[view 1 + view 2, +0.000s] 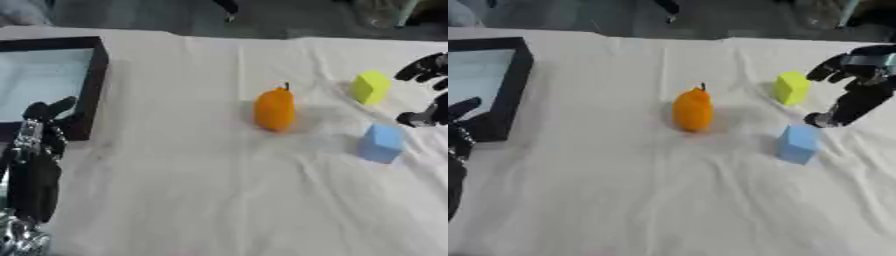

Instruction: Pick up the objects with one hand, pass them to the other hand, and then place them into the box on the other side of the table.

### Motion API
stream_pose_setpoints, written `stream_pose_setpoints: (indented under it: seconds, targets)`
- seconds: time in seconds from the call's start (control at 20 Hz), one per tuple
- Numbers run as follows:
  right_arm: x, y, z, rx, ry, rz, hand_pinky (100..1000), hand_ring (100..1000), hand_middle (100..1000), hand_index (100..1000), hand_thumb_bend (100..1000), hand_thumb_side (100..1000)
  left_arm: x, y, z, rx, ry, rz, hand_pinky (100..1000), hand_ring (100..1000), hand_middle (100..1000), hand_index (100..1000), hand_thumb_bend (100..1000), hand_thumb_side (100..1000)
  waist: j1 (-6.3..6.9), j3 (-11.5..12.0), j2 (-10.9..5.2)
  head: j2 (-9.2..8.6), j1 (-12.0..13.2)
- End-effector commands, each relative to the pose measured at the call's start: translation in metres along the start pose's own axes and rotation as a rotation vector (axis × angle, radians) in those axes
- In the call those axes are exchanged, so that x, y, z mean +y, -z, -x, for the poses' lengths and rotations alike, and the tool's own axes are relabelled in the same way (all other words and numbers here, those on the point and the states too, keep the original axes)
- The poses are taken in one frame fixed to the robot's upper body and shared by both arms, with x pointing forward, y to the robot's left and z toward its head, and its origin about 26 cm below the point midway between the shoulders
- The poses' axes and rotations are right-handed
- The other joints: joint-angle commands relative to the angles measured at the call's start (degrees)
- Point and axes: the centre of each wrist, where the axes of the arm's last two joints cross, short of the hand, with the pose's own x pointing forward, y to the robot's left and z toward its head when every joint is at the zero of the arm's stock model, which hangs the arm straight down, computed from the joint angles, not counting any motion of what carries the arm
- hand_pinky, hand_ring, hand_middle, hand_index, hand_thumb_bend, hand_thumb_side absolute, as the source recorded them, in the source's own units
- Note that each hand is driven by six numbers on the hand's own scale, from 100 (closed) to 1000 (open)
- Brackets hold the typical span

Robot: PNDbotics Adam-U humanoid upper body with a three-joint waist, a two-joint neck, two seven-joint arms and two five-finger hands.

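The right hand is held open, fingers spread, just beside the yellow block, with nothing gripped. The block should be enclosed squarely before lifting, without knocking the blue block. The left hand waits open near the box.

Box sits at the far left of the bench, with the left hand level just in front of its near edge. The fruit stands upright mid-bench, well right of the box. Farther right, 2 blocks: one cube behind, the other cube nearer and slightly right of it. Right hand hangs at the right edge, just right of the far cube, above and behind the near one, touching neither
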Motion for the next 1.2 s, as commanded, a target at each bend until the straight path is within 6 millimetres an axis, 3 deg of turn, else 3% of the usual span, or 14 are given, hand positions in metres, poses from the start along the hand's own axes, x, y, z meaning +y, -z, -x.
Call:
stream_pose_setpoints:
  seconds: [0.05,0.85,1.2]
  targets:
    - [-0.011,-0.010,-0.001,0.175,0.146,-0.202,945,990,919,901,361,100,0.001,0.003,-0.008,-0.033,0.010,0.005,1000,827,840,789,148,856,0.15,-0.2,0.02,0.12,0.0]
    - [-0.004,-0.006,0.003,0.149,0.199,-0.242,941,990,918,899,362,108,0.002,0.004,-0.009,-0.037,0.011,0.009,1000,828,840,788,146,849,-0.06,0.0,-0.26,0.00,-0.5]
    - [0.002,-0.001,0.005,0.143,0.223,-0.259,938,990,917,898,382,161,0.002,0.004,-0.009,-0.037,0.010,0.008,1000,828,839,788,146,850,0.05,0.2,-0.15,-0.31,-0.7]
